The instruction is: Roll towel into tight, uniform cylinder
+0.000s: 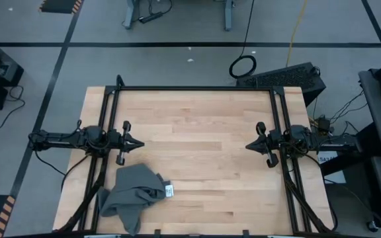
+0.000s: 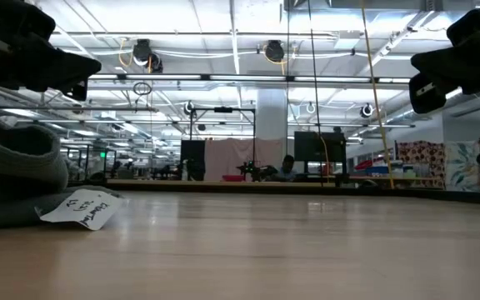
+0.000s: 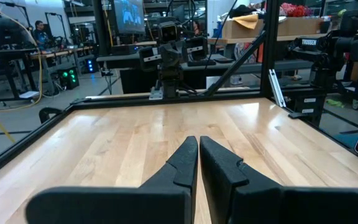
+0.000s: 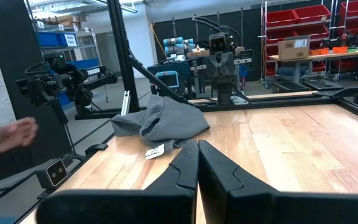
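Grey cloth, the towel (image 1: 132, 196) lies crumpled in a loose heap on the wooden desk (image 1: 204, 139), unrolled, with folds bunched up and one flap trailing toward the desk's near edge. Its small white tag (image 1: 169, 191) lies flat on the wood at the heap's side that faces the right arm; the low view shows handwriting on the tag (image 2: 83, 207), too small to read. The heap sits just beside and in front of the left pincer (image 1: 139, 143), not touching it. That pincer hangs above the desk with its fingers (image 3: 185, 163) pressed together, holding nothing. Well apart across the bare wood, the right pincer (image 1: 249, 145) faces the left one, fingers (image 4: 184, 167) likewise closed and empty. In the right wrist view a blurred hand (image 4: 8, 135) of a person shows beyond the desk's edge.
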Robot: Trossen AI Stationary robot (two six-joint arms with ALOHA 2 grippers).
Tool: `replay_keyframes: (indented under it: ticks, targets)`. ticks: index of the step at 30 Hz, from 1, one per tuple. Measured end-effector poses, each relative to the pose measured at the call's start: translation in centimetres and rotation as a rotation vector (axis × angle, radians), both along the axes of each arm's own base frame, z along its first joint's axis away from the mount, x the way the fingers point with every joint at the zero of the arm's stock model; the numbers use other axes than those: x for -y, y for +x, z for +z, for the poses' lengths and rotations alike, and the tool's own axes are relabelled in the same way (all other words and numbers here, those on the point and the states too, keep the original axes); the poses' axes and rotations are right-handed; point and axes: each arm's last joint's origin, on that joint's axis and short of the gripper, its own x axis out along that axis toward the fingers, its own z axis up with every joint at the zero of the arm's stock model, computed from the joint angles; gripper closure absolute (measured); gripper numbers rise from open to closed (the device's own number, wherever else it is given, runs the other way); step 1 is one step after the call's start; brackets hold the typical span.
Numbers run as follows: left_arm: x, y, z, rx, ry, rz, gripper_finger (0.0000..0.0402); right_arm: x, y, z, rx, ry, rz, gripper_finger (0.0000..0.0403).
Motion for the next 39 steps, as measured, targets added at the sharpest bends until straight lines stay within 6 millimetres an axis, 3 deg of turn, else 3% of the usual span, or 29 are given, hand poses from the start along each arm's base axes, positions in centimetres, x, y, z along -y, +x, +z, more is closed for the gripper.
replay_keyframes:
  ticks: [32,35,39]
  targets:
    - [-0.1,0.0,0.2,0.019,0.009,0.019,0.0375,0.0,0.0,0.0,0.001,0.001,-0.017,0.0403]
    - [-0.3,0.0,1.0,0.095,-0.116,0.093,0.0375,0.1,0.0,0.0,0.001,0.001,-0.029,0.0403]
    - [-0.8,-0.7,3.7,0.196,-0.164,0.237,0.0375,0.1,0.0,0.0,0.004,-0.013,-0.042,0.0403]
